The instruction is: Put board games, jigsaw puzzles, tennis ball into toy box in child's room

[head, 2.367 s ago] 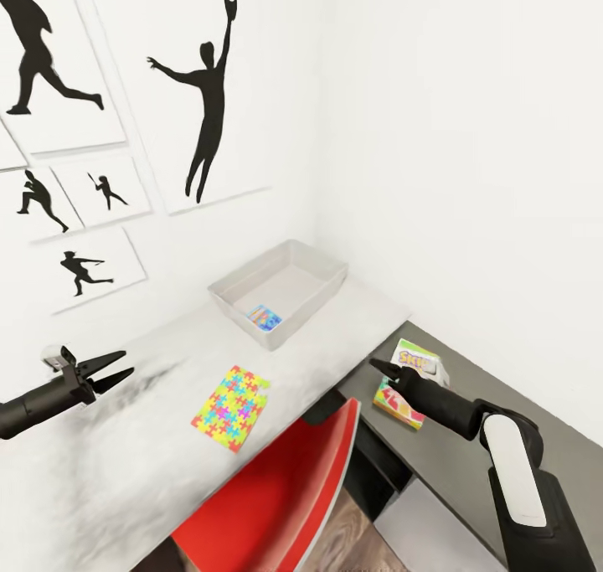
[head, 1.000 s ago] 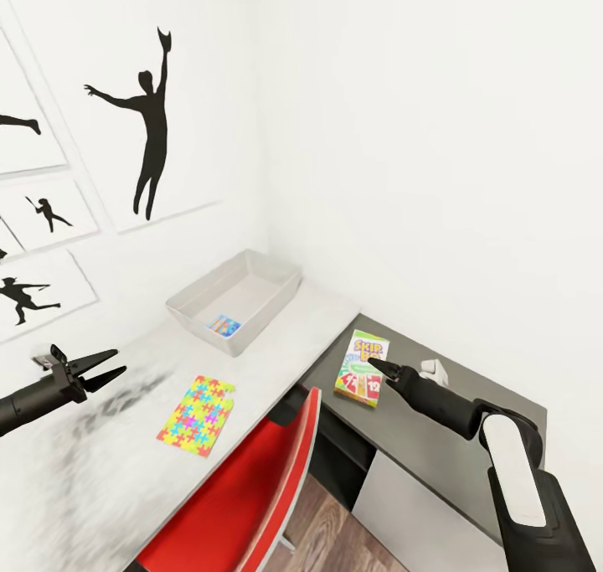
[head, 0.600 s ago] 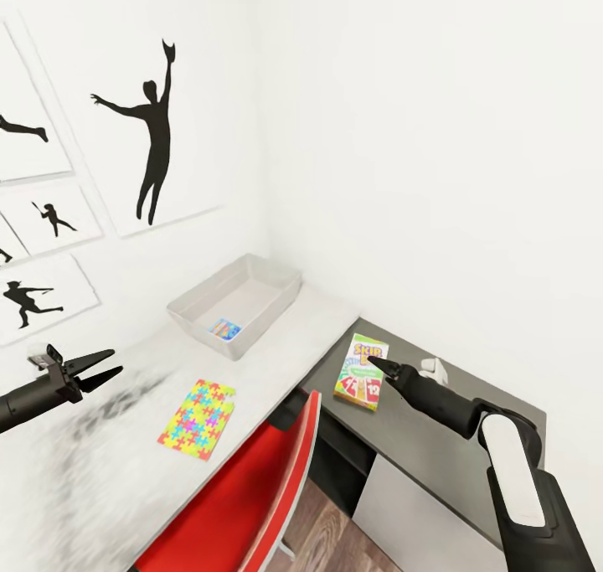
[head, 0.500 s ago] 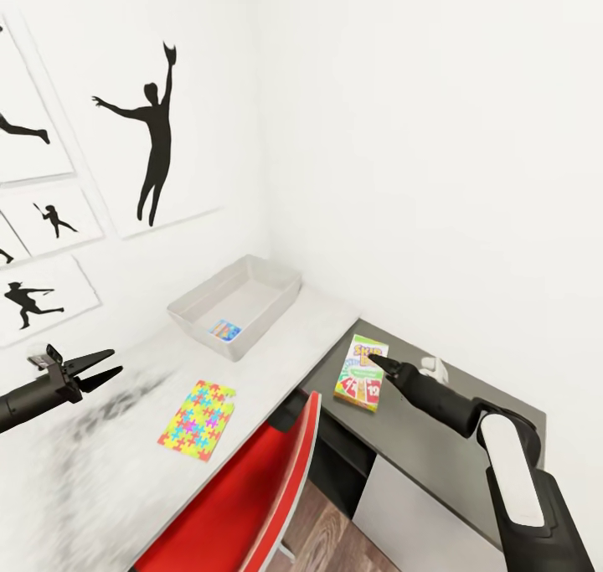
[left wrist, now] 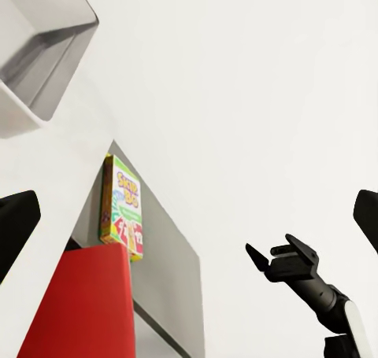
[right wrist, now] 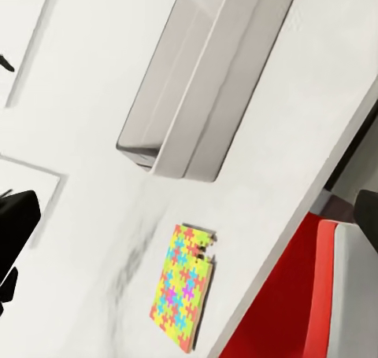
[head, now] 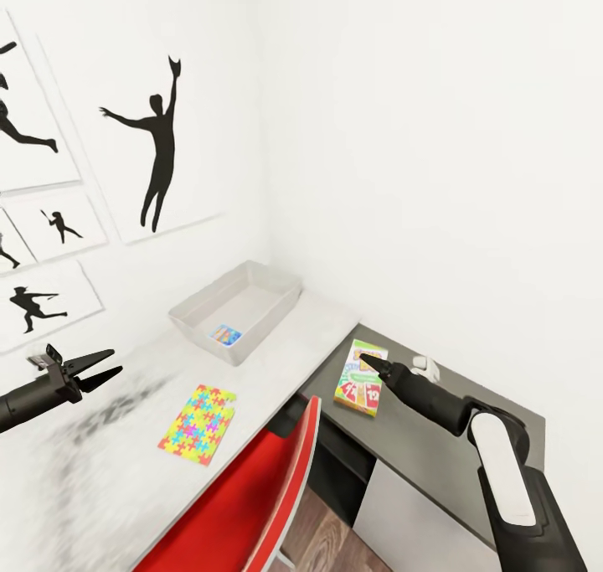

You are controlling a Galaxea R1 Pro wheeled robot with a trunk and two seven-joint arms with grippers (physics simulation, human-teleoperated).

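Both end effectors, left (head: 94,369) and right (head: 367,361), gape above the mottled bench (head: 276,350) and the dark side unit respectively; posters (head: 159,149) line white walls.

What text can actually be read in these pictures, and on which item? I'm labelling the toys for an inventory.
"SKIP-BO": on the yellow-green game box lying on the dark side unit, readable in the left wrist view; in the head view the right gripper hides part of the title.
Red cards on that box: numbers too small to read.
Small blue box in the toy box: print too small to read.
Puzzle box: pattern alone, no words.
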